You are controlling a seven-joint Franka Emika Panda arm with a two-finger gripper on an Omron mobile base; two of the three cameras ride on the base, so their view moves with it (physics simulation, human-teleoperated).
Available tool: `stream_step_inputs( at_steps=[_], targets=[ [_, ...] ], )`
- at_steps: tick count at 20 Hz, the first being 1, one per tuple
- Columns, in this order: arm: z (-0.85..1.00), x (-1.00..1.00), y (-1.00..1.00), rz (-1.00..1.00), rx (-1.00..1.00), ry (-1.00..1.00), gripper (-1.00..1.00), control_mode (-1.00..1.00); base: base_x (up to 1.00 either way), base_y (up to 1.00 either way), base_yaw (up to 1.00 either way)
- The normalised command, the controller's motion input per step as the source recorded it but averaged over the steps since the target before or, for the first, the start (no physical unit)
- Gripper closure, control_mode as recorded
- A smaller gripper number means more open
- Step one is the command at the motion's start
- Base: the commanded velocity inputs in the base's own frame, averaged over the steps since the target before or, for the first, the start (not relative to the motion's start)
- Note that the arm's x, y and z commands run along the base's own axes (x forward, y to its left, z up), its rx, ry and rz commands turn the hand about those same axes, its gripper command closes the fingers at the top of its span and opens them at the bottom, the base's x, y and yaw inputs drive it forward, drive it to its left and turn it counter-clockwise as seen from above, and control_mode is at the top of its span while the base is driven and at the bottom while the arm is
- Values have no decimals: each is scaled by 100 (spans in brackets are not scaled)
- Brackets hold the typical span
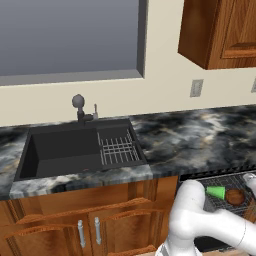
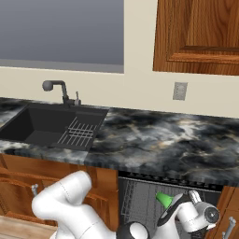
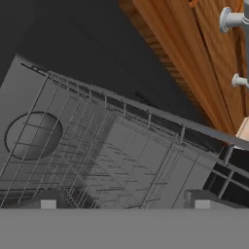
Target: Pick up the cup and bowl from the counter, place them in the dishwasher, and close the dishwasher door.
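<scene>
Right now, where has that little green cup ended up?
In the left base view the cup lies on its side on the dishwasher's wire rack, just left of the bowl, below the counter.

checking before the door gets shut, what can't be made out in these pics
- Bowl: in the left base view it lies on the rack beside the cup; the arm covers its spot in the right base view.
- Dishwasher door: not identifiable; the arm and the frame's bottom edges cover that area.
- Hand: fingertips apart, nothing between them.
</scene>
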Motion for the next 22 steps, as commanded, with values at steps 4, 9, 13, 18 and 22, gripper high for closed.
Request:
stream_step_inputs(
  at_steps=[4, 9, 13, 18, 22],
  targets=[
    [2, -24, -8, -1, 0, -6, -100, -100, 0, 0, 0],
    [0, -29, 0, 0, 0, -3, -100, -100, 0, 0, 0],
    [0, -27, 18, -1, 0, -2, -100, -100, 0, 0, 0],
    [0, -3, 28, -2, 0, 0, -100, -100, 0, 0, 0],
    [0, 0, 26, -1, 0, 0, -100, -100, 0, 0, 0]
  ],
)
